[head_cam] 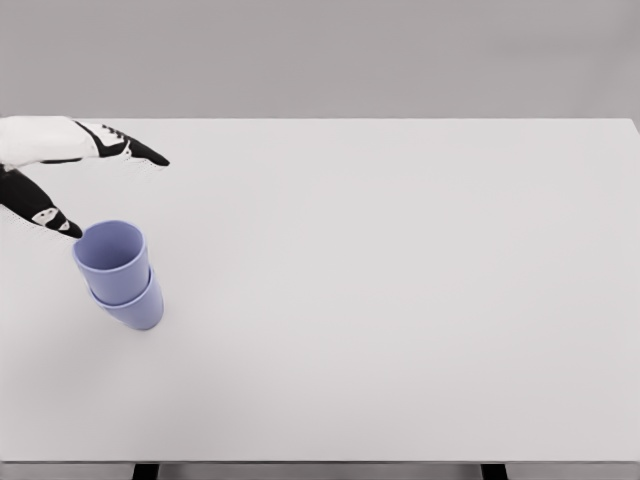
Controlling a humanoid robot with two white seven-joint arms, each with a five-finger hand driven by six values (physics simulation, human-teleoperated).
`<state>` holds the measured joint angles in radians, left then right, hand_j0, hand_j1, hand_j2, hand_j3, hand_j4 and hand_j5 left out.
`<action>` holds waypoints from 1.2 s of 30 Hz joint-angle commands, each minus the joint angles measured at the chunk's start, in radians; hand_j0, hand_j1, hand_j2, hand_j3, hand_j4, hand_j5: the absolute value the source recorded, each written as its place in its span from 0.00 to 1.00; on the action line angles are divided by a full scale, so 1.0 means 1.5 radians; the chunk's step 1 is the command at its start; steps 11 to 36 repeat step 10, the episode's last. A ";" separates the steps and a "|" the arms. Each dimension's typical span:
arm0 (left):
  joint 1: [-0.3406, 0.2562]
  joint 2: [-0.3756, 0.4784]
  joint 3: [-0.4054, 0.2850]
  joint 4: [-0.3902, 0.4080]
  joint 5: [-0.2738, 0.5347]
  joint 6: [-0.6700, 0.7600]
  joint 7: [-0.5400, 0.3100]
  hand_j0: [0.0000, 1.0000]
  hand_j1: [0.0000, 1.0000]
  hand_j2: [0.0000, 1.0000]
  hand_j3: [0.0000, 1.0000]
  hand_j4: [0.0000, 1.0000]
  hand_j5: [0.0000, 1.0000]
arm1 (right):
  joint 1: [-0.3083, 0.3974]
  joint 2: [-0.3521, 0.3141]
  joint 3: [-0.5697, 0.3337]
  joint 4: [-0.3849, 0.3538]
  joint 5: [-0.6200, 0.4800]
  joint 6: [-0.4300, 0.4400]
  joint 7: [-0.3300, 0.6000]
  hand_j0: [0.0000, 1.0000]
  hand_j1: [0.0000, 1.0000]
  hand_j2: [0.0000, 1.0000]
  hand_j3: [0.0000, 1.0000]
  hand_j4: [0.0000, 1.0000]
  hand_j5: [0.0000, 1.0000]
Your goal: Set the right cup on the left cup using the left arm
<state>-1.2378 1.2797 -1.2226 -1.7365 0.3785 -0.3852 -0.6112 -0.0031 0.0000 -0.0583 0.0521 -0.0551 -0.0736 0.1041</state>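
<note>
Two lavender-blue cups stand nested on the white table at the left. The upper cup sits inside the lower cup, slightly tilted. My left hand hovers just above and left of the stack, its fingers spread and holding nothing. One dark fingertip lies close to the upper cup's rim; whether it touches the rim is unclear. The other fingers point right, away from the cups.
The table's far edge runs across the top and its near edge along the bottom, with two dark legs showing below. A grey wall stands behind.
</note>
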 commanded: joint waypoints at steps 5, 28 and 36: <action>0.002 -0.094 0.046 0.001 0.015 -0.001 0.000 1.00 1.00 1.00 1.00 1.00 1.00 | 0.000 0.000 0.000 0.000 0.000 0.000 0.000 1.00 1.00 1.00 1.00 1.00 1.00; 0.010 -0.128 0.046 0.001 0.015 0.000 0.000 1.00 1.00 1.00 1.00 1.00 1.00 | 0.000 0.000 0.000 0.000 0.001 0.000 0.000 1.00 1.00 1.00 1.00 1.00 1.00; 0.010 -0.128 0.046 0.001 0.015 0.000 0.000 1.00 1.00 1.00 1.00 1.00 1.00 | 0.000 0.000 0.000 0.000 0.001 0.000 0.000 1.00 1.00 1.00 1.00 1.00 1.00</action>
